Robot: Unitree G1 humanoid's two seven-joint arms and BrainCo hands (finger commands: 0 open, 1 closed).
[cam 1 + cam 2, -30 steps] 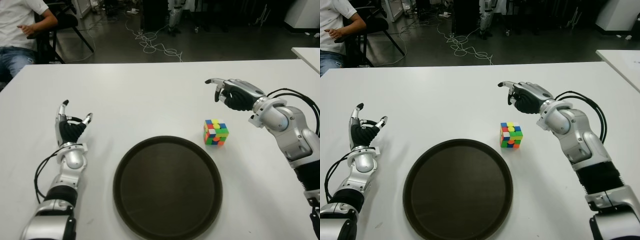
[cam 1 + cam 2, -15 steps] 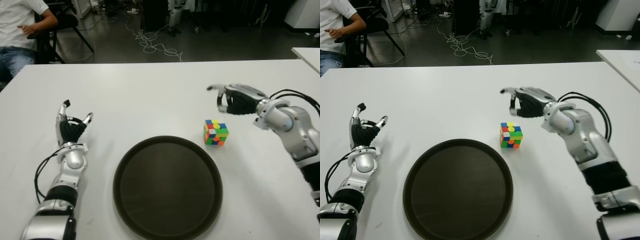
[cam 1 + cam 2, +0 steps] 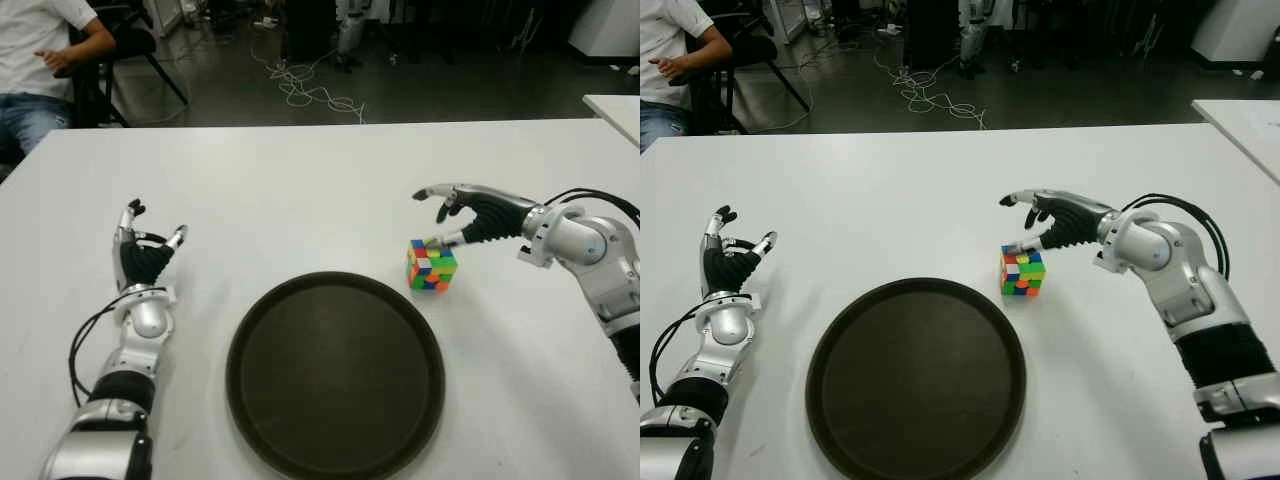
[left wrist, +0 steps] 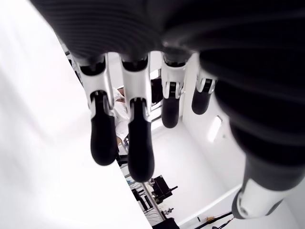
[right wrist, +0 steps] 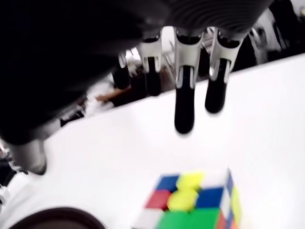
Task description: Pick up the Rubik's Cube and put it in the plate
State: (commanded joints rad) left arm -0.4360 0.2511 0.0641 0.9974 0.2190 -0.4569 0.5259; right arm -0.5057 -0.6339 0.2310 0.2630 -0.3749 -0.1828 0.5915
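White table (image 3: 300, 190) carries the Rubik's Cube (image 3: 431, 264) at centre right of the frame, just beside the dark plate (image 3: 335, 375). My right hand (image 3: 470, 212) hovers over it, fingers spread and empty; I should straddle opposite faces squarely before closing, while my left hand (image 3: 140, 250) shows open at lower left.

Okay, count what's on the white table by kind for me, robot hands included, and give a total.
Multicoloured Rubik's Cube: 1
Round dark brown plate: 1
Robot hands: 2, the left hand and the right hand, both with open fingers
Total: 4
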